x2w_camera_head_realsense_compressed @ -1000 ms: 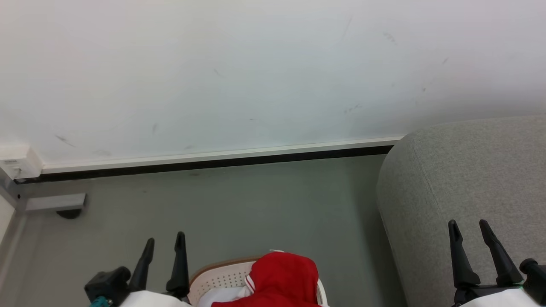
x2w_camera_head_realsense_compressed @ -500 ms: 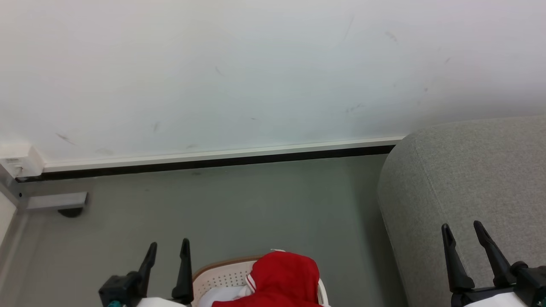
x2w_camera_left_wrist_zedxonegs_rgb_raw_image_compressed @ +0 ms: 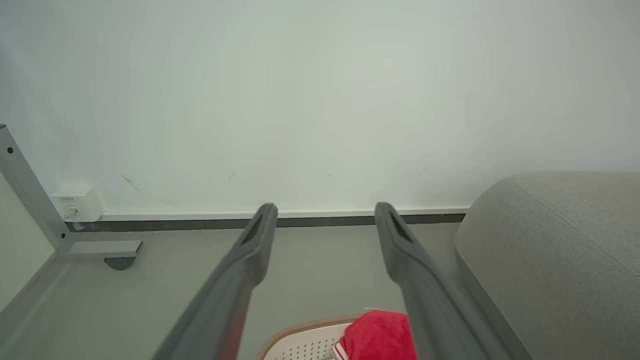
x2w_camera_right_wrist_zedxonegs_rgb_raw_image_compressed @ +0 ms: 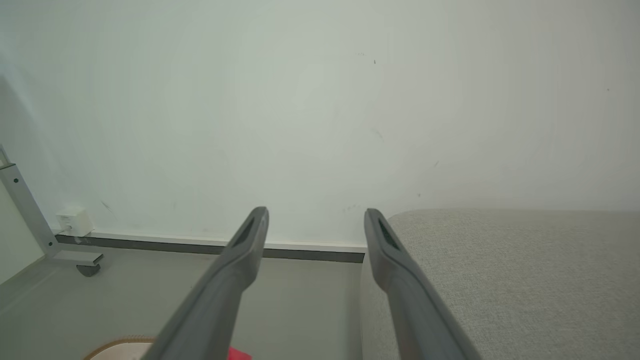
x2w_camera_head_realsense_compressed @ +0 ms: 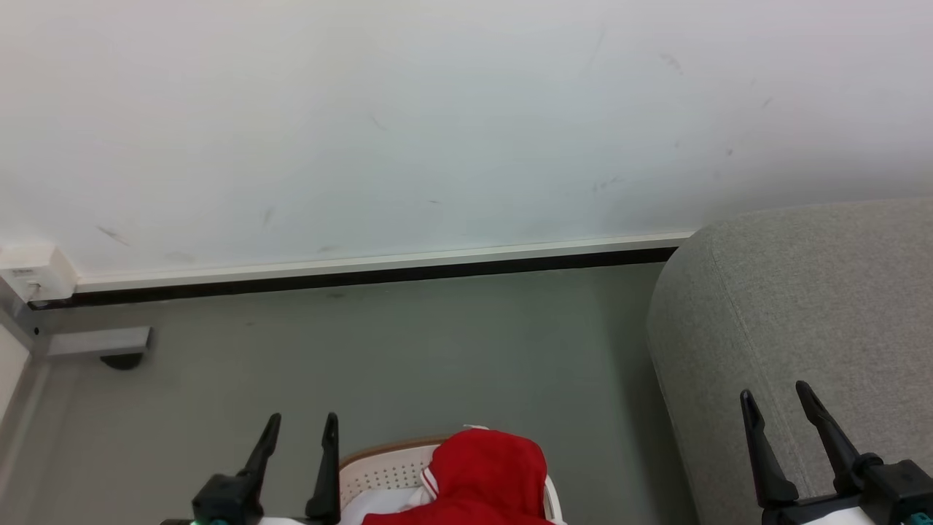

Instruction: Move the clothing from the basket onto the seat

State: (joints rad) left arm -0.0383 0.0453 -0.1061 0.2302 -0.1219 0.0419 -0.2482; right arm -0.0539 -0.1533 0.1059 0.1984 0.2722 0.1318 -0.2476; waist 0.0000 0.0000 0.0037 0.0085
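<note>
- left gripper (x2w_camera_head_realsense_compressed: 302, 421) is low left in the head view; fingers spread wide, nothing between them; it hangs over the floor (x2w_camera_head_realsense_compressed: 452, 350) just left of the basket (x2w_camera_head_realsense_compressed: 375, 474)
- right gripper (x2w_camera_head_realsense_compressed: 773, 394) is low right; fingers also wide apart and empty; in the head view it overlaps the near left part of the seat (x2w_camera_head_realsense_compressed: 816, 292)
- clothing (x2w_camera_head_realsense_compressed: 487, 474) is a red lump piled in the basket, poking up past the brown rim; a bit of white stripe trim shows on its left edge; there's something white under it, maybe more fabric, the frame cuts it off
- basket stands on the floor at bottom centre, between the two grippers; the seat is off to its right with a strip of floor between them
- seat is big, grey and woven with a rounded corner, backed up to the wall (x2w_camera_head_realsense_compressed: 437, 109)
- wall is white with a few scuffs; the baseboard (x2w_camera_head_realsense_compressed: 364, 268) runs along its bottom; far left there's a grey metal foot (x2w_camera_head_realsense_compressed: 98, 341) and a small white box (x2w_camera_head_realsense_compressed: 33, 271)
- left wrist view has the basket edge and the red clothing low between the fingers; right wrist view has the seat on the right, behind the right finger
</note>
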